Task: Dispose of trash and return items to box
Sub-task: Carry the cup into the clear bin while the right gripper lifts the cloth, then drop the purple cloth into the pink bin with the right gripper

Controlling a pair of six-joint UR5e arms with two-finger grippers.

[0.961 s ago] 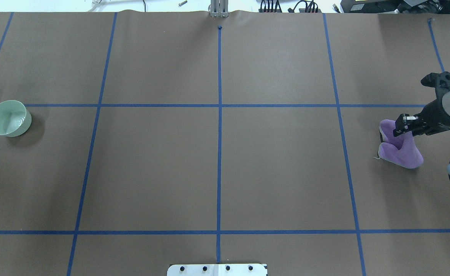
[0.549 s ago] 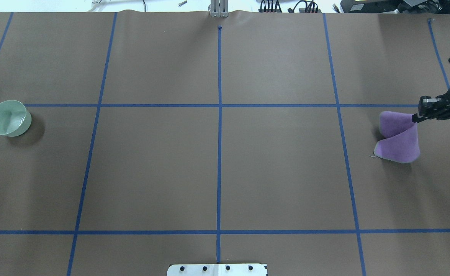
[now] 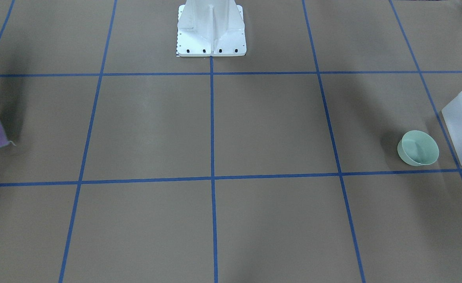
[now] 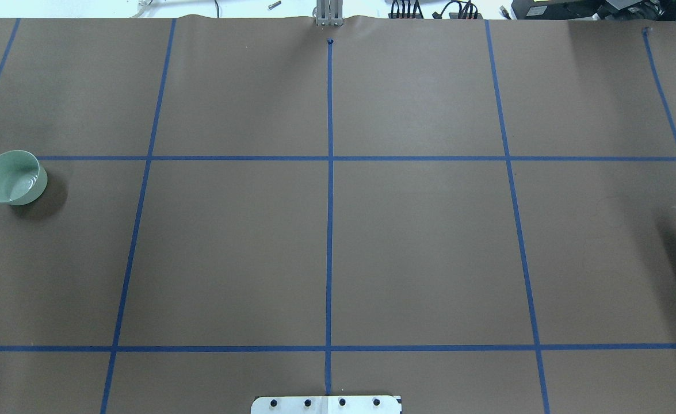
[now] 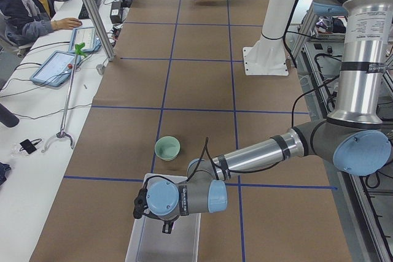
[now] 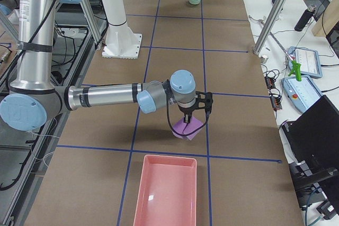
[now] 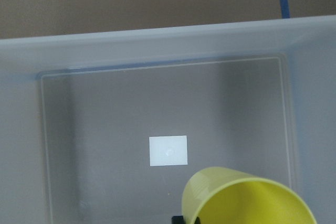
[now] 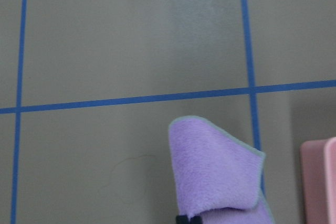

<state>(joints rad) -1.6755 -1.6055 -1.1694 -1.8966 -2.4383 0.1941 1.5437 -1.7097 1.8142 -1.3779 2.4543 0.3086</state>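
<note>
**Left wrist-mounted view: yellow cup [image 7: 247, 198] held over the translucent bin [image 7: 157, 43]**

The left pincer [image 5: 166, 226] is clamped on the yellow cup. The cup is tilted with its open mouth toward the camera, above the bin's floor and inside the line of its walls. A white label [image 7: 168, 150] shows on that floor.

The cup looks like light, thin plastic, stiff but smooth and tapered. I judge that a loose pinch could let it slide. A hold across the rim, one finger inside and one outside, suits it. A short drop into the bin should do it no harm.

The mint-green bowl [image 3: 418, 147] sits upright on the brown surface [image 4: 228, 247], near the bin's side but apart from it. It looks rigid and glossy, and too wide to span, so a rim pinch is again the likely hold. I cannot tell whether it is plastic or ceramic, so it is best treated as breakable.

The bowl would have to be lifted over the bin's wall. In the exterior left view the left arm's own forearm lies near the bowl.

At the far end, the right pincer [image 6: 186, 120] is closed on a purple cloth [image 8: 215, 177], likely the trash. The cloth hangs limp above the surface, just short of the pink tray [image 6: 165, 194]. It is soft and light, and it blocks nothing. The white robot base [image 3: 211, 31] stands well apart from both ends.
</note>
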